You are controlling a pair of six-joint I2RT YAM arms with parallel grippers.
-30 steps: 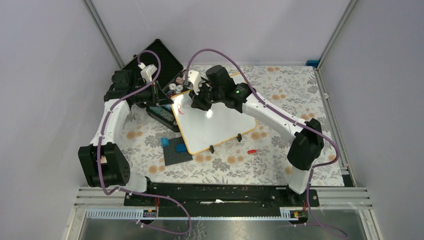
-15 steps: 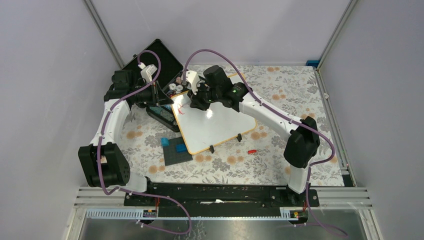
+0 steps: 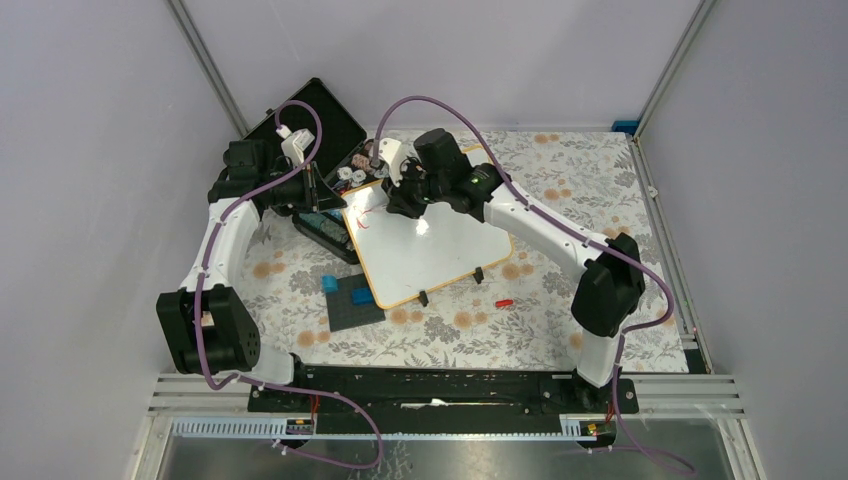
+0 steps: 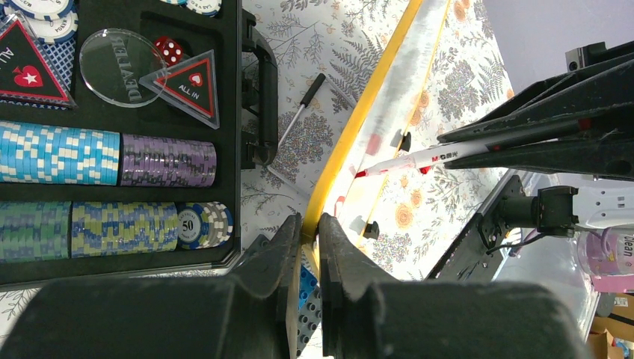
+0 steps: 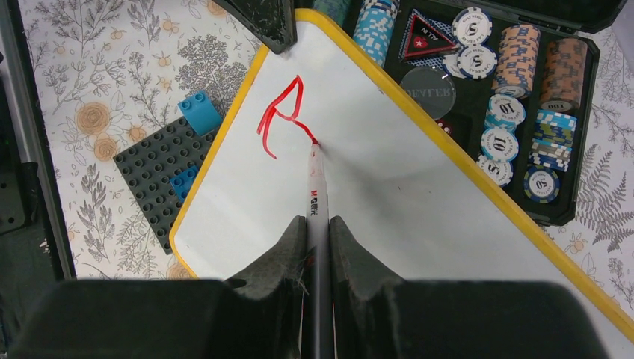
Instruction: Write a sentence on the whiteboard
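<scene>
Right wrist shows my right pincer (image 5: pixel 318 224) squeezed on the marker (image 5: pixel 317 187), arm stretched far-left, tip touching a red mark (image 5: pixel 280 120) on the whiteboard (image 5: pixel 419 194) held tilted over the desk (image 5: pixel 90 67); my left pincer (image 4: pixel 310 224) pinches its far-left corner.

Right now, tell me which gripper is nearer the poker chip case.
Left. The left gripper is clamped on the whiteboard edge, right beside the case. The right gripper holds the marker over the board, farther off.

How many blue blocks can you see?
2. One blue block sits at the grey plate's far corner; the other is on the plate, by the whiteboard's edge. More could hide under the whiteboard.
</scene>
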